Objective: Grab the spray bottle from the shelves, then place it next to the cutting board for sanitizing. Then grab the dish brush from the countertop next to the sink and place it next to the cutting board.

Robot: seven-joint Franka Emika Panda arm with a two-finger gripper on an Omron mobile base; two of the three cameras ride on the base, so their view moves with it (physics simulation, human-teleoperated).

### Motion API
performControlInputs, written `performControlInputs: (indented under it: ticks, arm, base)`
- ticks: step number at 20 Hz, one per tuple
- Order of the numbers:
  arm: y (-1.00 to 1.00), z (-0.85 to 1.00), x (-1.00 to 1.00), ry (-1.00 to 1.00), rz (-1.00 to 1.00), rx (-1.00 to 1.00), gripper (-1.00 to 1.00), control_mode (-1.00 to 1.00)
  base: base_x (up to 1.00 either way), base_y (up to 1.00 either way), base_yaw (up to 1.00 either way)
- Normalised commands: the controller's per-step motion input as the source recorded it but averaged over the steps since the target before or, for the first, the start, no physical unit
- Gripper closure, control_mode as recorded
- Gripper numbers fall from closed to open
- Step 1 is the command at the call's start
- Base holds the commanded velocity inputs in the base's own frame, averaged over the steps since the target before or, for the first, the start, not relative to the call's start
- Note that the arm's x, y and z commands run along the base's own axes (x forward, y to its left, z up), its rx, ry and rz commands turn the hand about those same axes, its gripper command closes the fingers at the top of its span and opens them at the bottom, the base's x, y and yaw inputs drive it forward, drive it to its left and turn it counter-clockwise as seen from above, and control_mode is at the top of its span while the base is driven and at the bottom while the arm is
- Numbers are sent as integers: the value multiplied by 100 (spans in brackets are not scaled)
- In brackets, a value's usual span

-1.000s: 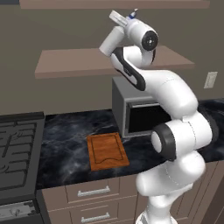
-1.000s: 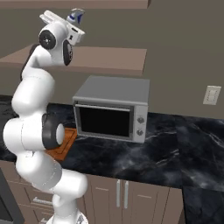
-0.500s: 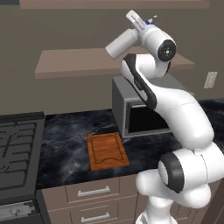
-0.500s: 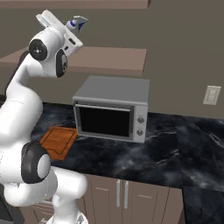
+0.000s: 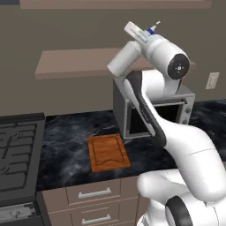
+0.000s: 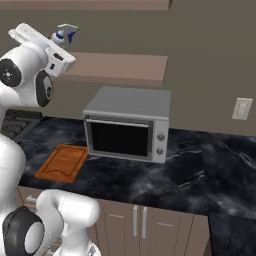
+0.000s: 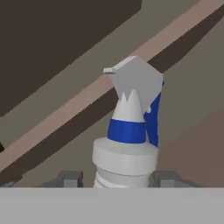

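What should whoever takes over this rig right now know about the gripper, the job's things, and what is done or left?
Gripper: shut on the white-grey plastic spray bottle with blue collar and white trigger nozzle, held high in front of the brown wooden wall shelves.
Rectangular orange-brown wooden cutting board: flat on the black marble-look countertop, left of the grey microwave.
Done: bottle gripped.
Left: set the bottle beside the board; then fetch the dish brush and place it beside the board too.

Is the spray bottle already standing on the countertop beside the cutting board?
No: the spray bottle sits between the gripper's fingers up by the shelves, far above the cutting board.
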Motion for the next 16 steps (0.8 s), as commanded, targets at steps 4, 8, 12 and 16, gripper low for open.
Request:
performControlInputs:
  ticks: [4,8,12,16]
  arm:
    - [97,-76,-97,16,5,-19,100,-100]
    - [100,-88,-76,14,9,-33,100,-100]
    - [100,-87,-29,6,7,-50,100,-100]
    - [87,-59,21,26,2,-43,100,-100]
  base:
    - [0,0,0]
    - [0,0,0]
    - [0,0,0]
    - [0,0,0]
